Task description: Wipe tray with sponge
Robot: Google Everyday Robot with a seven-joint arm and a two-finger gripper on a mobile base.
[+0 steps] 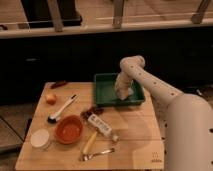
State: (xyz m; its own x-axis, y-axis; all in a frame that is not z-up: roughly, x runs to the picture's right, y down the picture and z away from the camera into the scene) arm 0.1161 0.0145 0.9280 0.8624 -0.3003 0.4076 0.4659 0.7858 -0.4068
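The dark-green tray point(106, 90) sits at the far right of the wooden table. My white arm reaches in from the right and bends down into the tray. My gripper point(123, 94) is over the tray, near its right middle, above the tray floor. The sponge is hidden; I cannot see it under or in the gripper.
On the wooden table point(135, 135): an orange bowl point(68, 129), a white-handled dish brush point(62, 108), a white bottle point(101, 125), a yellow-handled utensil point(90, 142), a fork point(98, 152), a white cup point(40, 138), an orange fruit point(51, 98), a red object point(58, 84).
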